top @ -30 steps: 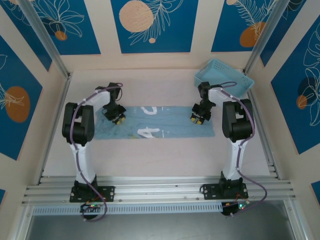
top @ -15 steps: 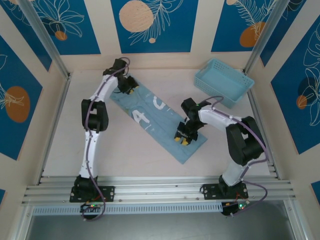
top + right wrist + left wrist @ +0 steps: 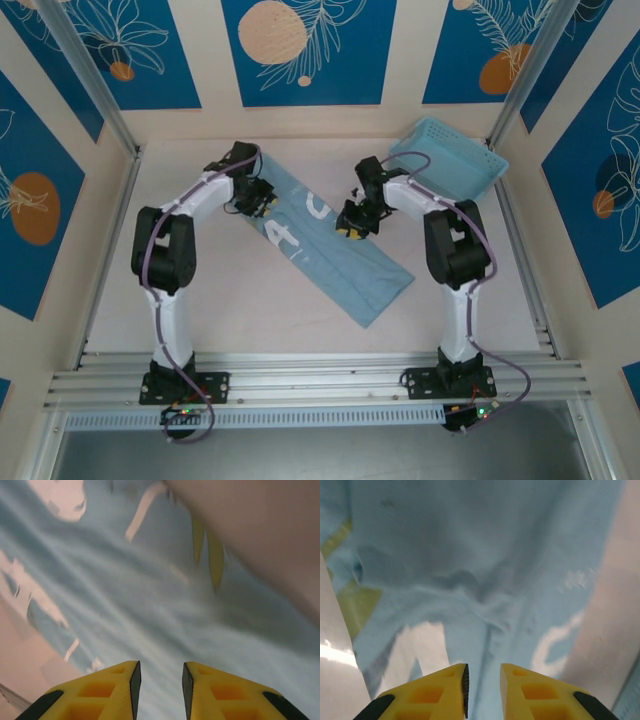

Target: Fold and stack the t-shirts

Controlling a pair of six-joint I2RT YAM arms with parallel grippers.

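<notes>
Although both grippers sit low over the t-shirt, I see neither one holding it. The shirt lies as a long folded strip, slanting across the table from its far left part toward the near right. The left gripper is at the strip's far end; its yellow fingers stand narrowly parted with nothing between them, and blue cloth lies just beyond. The right gripper is at the strip's far long edge beside the white lettering, its fingers likewise a narrow gap apart and empty. The basket sits in the far right corner.
</notes>
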